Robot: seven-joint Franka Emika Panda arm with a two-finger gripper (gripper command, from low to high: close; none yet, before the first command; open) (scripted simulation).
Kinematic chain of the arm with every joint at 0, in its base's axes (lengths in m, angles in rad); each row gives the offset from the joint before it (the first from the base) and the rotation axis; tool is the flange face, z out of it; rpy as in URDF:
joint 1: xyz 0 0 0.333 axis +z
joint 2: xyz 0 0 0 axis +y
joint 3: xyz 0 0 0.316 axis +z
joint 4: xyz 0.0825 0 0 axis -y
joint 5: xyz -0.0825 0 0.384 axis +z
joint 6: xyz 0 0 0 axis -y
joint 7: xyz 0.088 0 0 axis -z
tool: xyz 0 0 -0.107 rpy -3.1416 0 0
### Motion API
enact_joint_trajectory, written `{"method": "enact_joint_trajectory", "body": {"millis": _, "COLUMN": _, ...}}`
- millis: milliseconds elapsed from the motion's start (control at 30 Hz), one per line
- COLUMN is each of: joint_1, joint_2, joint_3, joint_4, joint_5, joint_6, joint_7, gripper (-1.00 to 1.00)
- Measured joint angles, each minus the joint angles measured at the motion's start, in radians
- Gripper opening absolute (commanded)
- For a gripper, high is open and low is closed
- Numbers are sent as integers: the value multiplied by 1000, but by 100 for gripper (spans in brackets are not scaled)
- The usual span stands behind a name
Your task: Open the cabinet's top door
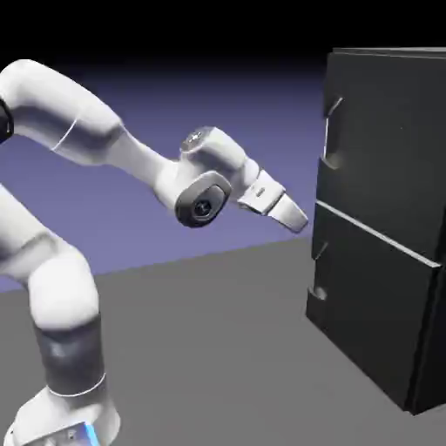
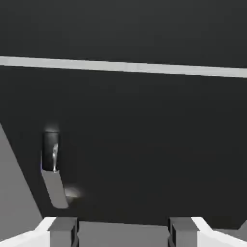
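The tall dark charcoal cabinet point(image 1: 383, 261) stands at the right of the exterior view. Its top door point(image 1: 392, 131) is closed, with a slim light grey vertical handle point(image 1: 331, 131) near its left edge. My gripper point(image 1: 299, 220) hangs in the air left of the cabinet, at the height of the seam between the two panels, below the handle and touching nothing. In the hand view the fingertips point(image 2: 62, 231) stand apart with nothing between them, so the gripper point(image 2: 123, 234) is open. Above the light seam point(image 2: 120, 66) a strip of the top door point(image 2: 120, 29) shows.
The lower panel point(image 1: 366, 322) carries its own small handle point(image 1: 319, 270), seen in the hand view as a short grey bar point(image 2: 53, 169). Grey floor stretches between the robot base and the cabinet.
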Motion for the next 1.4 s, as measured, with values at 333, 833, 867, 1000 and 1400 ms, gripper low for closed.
{"method": "enact_joint_trajectory", "body": {"millis": 333, "joint_1": -161, "joint_2": -38, "joint_3": 167, "joint_4": 97, "joint_5": 435, "joint_6": -14, "joint_7": -321, "gripper": 0}}
{"method": "enact_joint_trajectory", "body": {"millis": 833, "joint_1": -402, "joint_2": -94, "joint_3": 417, "joint_4": 242, "joint_5": 1087, "joint_6": -36, "joint_7": -803, "gripper": 0}}
{"method": "enact_joint_trajectory", "body": {"millis": 867, "joint_1": -418, "joint_2": -98, "joint_3": 434, "joint_4": 252, "joint_5": 1131, "joint_6": -37, "joint_7": -835, "gripper": 0}}
{"method": "enact_joint_trajectory", "body": {"millis": 1000, "joint_1": -483, "joint_2": -113, "joint_3": 501, "joint_4": 291, "joint_5": 1305, "joint_6": -43, "joint_7": -964, "gripper": 0}}
{"method": "enact_joint_trajectory", "body": {"millis": 1400, "joint_1": -676, "joint_2": -159, "joint_3": 701, "joint_4": 407, "joint_5": 1827, "joint_6": -60, "joint_7": -1349, "gripper": 0}}
